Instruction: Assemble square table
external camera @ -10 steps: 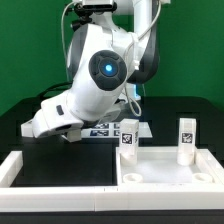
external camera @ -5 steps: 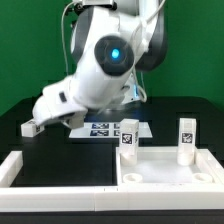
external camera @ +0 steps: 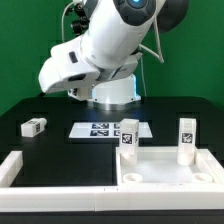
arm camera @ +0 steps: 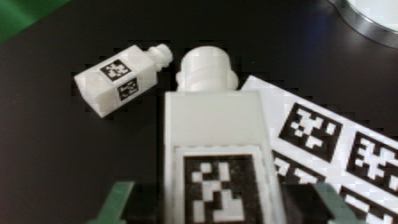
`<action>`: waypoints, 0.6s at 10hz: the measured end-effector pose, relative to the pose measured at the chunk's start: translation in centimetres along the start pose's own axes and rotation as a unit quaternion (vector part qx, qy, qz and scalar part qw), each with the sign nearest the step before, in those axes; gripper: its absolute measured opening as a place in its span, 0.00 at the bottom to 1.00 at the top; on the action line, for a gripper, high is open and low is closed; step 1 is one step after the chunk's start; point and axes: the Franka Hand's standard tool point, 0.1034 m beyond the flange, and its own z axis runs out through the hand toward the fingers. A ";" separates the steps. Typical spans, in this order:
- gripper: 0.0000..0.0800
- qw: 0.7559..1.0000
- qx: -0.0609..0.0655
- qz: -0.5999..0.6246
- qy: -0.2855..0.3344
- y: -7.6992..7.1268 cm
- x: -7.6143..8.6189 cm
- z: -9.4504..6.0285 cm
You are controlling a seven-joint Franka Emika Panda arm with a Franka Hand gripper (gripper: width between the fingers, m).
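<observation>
The large white plastic square tabletop (external camera: 168, 172) lies flat at the exterior view's right. One short white blocky tagged leg (external camera: 127, 134) and a second leg (external camera: 186, 138) stand upright at its far corners. A third leg (external camera: 33, 127) lies on its side, well apart. A fourth leg (arm camera: 210, 120) is raised, close to the wrist camera.

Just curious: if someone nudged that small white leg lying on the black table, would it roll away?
Probably not: the leg shows flat, tagged sides, so it would likely slide, not roll. It looks like rigid plastic, and probably light for its size.
</observation>
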 end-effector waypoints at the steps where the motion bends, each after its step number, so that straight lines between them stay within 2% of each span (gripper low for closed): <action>1: 0.36 0.999 -0.007 -0.004 0.038 0.4 0.5 -0.4; 2: 0.36 0.998 -0.009 -0.001 0.061 0.2 0.3 -0.8; 3: 0.36 0.995 0.000 0.009 0.098 -1.0 0.8 -4.2; 4: 0.36 0.989 0.005 0.037 0.143 -2.0 1.8 -8.5; 5: 0.36 0.981 0.015 0.065 0.184 -2.6 2.7 -12.2; 6: 0.36 0.974 0.027 0.086 0.206 -2.4 3.0 -14.3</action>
